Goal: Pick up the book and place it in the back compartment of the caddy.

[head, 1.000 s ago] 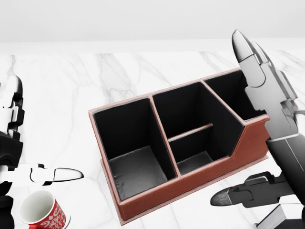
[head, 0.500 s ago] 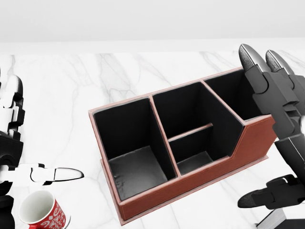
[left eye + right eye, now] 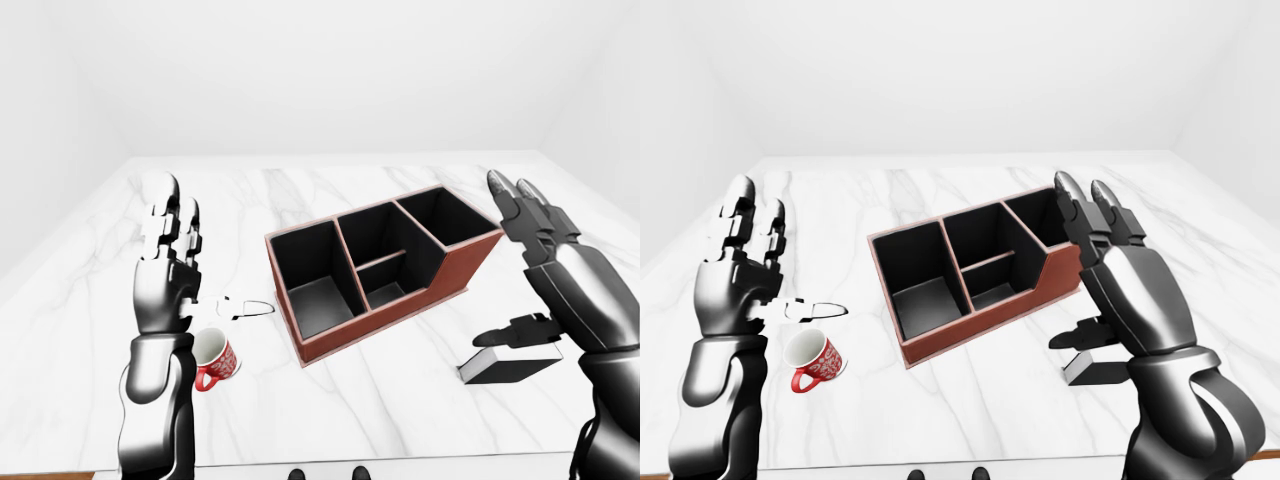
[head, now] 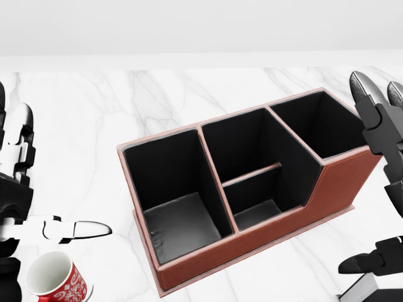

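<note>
White marble table [image 3: 400,400] is carrying every item listed. Caddy [image 3: 385,265]: brown outside, black inside, lying at a slant near the middle of the left-eye view, with one large compartment at its left end, a divided pair in the middle and another compartment at its upper right end; all are showing bare black floors. Book [image 3: 507,367]: dark cover, pale page edge, lying flat on the marble to the lower right of the caddy, apart from it. My right hand [image 3: 545,250] is hanging over the book with fingers spread upward and the thumb reaching out just above the cover; it is gripping nothing. My left hand [image 3: 170,262] is standing upright at the left, fingers straight, thumb pointing toward the caddy, also gripping nothing. Mug [image 3: 213,358]: red with white pattern, tipped on its side just below my left thumb, mouth facing up-left.
</note>
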